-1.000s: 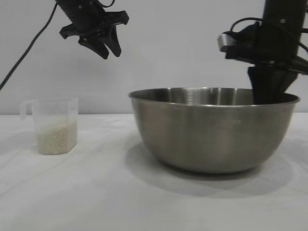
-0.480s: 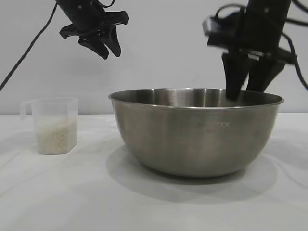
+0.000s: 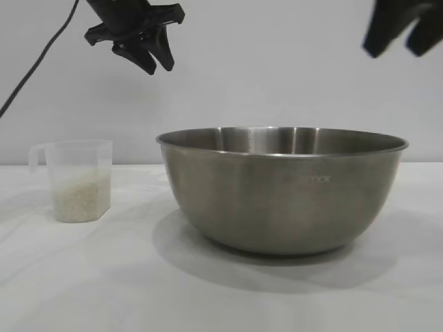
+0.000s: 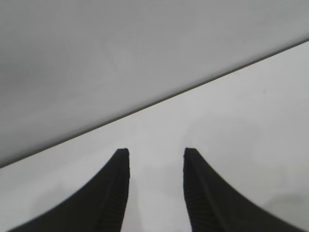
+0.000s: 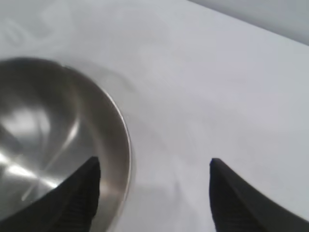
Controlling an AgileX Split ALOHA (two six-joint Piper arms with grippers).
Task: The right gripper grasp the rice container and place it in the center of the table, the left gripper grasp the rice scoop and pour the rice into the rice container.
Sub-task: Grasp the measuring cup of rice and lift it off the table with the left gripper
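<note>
1. The rice container (image 3: 282, 188) sits on the table (image 3: 104, 277) near the middle of the exterior view, resting free on its base. That placement looks finished, so the first part of the task appears done.
2. The right gripper (image 3: 403, 31) hangs high at about one o'clock from the bowl, well apart from its rim. Its fingers are spread with nothing between them, and in its wrist view they frame the bowl's rim and bare table.
3. The left gripper (image 3: 151, 55) hovers at about one o'clock above the rice scoop (image 3: 75, 180), well clear of it. Its jaws stand partly apart and empty; its wrist view shows only table and wall.
4. The scoop stands upright at nine o'clock from the bowl, with the rice (image 3: 81, 197) filling its lower part. Its handle points away from the bowl, toward nine o'clock.
5. A bare strip of table separates scoop and bowl, giving the left gripper room to descend.
6. The bowl's rim stands slightly higher than the scoop's lip, so the scoop probably has to be lifted above it before tipping.
</note>
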